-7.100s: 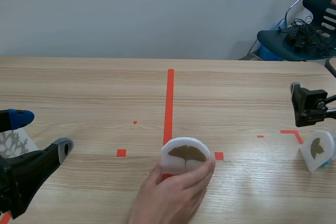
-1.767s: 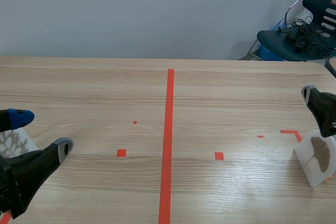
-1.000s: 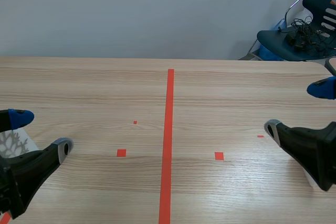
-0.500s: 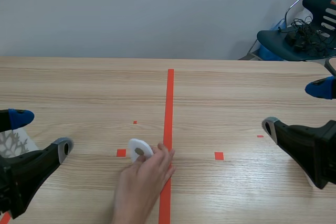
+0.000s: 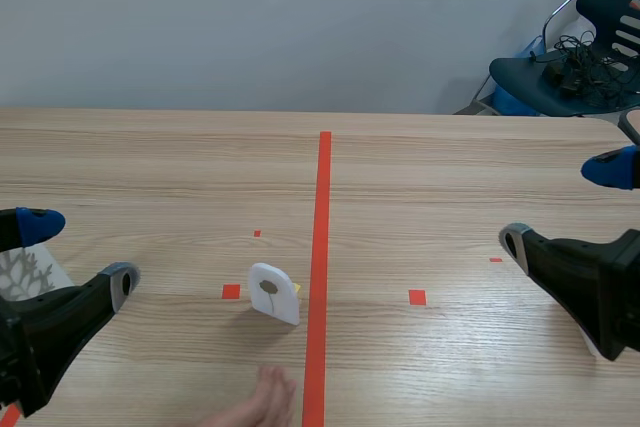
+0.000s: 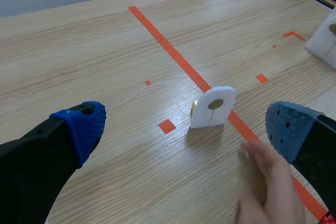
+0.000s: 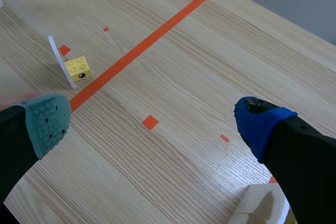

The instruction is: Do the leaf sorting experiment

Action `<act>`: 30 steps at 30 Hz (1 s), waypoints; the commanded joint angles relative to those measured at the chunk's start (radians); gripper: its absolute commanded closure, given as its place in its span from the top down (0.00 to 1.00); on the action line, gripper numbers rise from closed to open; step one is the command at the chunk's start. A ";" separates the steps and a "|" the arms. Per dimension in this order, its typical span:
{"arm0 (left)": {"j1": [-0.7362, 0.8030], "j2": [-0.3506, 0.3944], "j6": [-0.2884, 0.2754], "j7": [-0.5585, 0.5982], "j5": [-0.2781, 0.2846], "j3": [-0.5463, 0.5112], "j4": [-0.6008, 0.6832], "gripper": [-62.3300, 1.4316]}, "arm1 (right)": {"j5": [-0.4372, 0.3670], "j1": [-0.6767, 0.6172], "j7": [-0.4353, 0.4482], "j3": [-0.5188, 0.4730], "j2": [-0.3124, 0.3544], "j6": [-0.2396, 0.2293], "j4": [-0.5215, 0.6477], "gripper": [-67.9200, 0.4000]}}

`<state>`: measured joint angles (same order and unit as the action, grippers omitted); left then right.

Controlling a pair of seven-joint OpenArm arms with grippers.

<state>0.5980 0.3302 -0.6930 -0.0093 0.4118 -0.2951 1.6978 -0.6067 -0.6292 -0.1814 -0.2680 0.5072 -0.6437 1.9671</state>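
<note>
A small white card [image 5: 273, 293] with a round brown leaf stands upright just left of the red centre line. In the left wrist view the card [image 6: 212, 107] is ahead of my open left gripper [image 6: 185, 124], a yellow brick [image 6: 194, 108] behind it. The right wrist view shows the card [image 7: 60, 61] edge-on with the brick [image 7: 77, 67] against its back. My left gripper [image 5: 75, 254] hangs open at the left. My right gripper [image 5: 565, 205] hangs open at the right. Neither touches the card.
A person's hand [image 5: 255, 407] lies at the near edge, below the card. A white card with a branching leaf [image 5: 25, 272] sits by my left gripper. Another leaf card [image 7: 262, 208] stands under my right gripper. A chair [image 5: 580, 37] stands behind the table.
The hand has let go of the small leaf card and drawn back to the near edge; the card now stands alone. Both arms are still since half a second ago.
</note>
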 commanded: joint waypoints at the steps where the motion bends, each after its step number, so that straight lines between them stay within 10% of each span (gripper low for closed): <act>1: -0.003 0.000 -0.003 0.017 0.014 -0.008 0.024 1.00 | -0.007 0.011 0.011 -0.005 0.008 0.000 -0.003 0.96; 13: -0.003 0.000 -0.003 0.020 0.014 -0.008 0.024 1.00 | 0.016 0.061 0.017 0.095 0.002 0.045 -0.058 0.96; 30: -0.003 0.000 -0.003 0.020 0.014 -0.008 0.024 1.00 | 0.467 0.521 0.284 0.674 -0.270 0.140 -0.619 0.96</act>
<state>0.5980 0.3302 -0.6930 -0.0059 0.4118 -0.2951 1.6978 -0.1341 -0.1265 0.0803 0.4145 0.2420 -0.5053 1.3334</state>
